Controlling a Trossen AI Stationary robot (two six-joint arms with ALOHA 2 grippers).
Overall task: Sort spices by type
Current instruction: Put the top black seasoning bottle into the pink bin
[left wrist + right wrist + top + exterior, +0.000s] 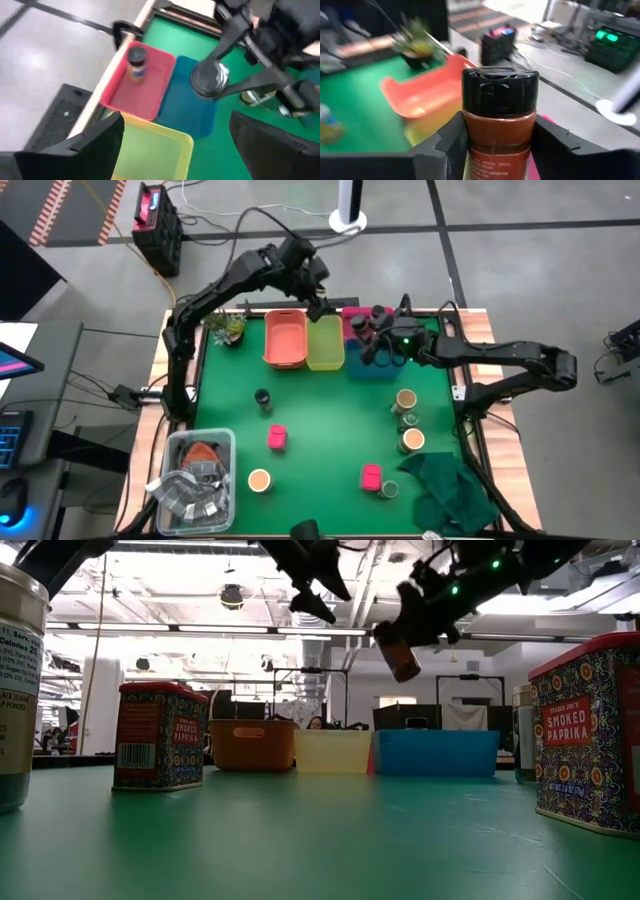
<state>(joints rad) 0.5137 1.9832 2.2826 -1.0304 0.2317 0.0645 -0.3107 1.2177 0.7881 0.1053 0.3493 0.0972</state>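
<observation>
My right gripper [375, 340] hovers over the blue bin [372, 367], shut on a dark-capped jar of red-brown spice [499, 125]. My left gripper [175, 135] is open and empty above the yellow-green bin [326, 345], near the far edge. A second dark-capped jar [136, 61] lies in the pink bin [150, 95]. On the green mat stand two pink boxes [277, 437] [371, 476], tan-topped jars [259, 480] [413, 441] [406, 399], a small dark-capped jar [263, 399] and a green-capped jar [389, 490]. My right gripper pinches the jar's body below the black cap [492, 150] between its two fingers [450, 142], one on each side. The jar is lifted clear and hangs tilted above the blue bin [437, 752], with its cap [386, 636] up.
The orange bin [285, 338] stands left of the yellow-green one, along the far edge. A small potted plant [228, 328] sits at the far left corner. A clear tub of packets [195, 475] sits at the near left. A dark green cloth [450, 490] lies at the near right.
</observation>
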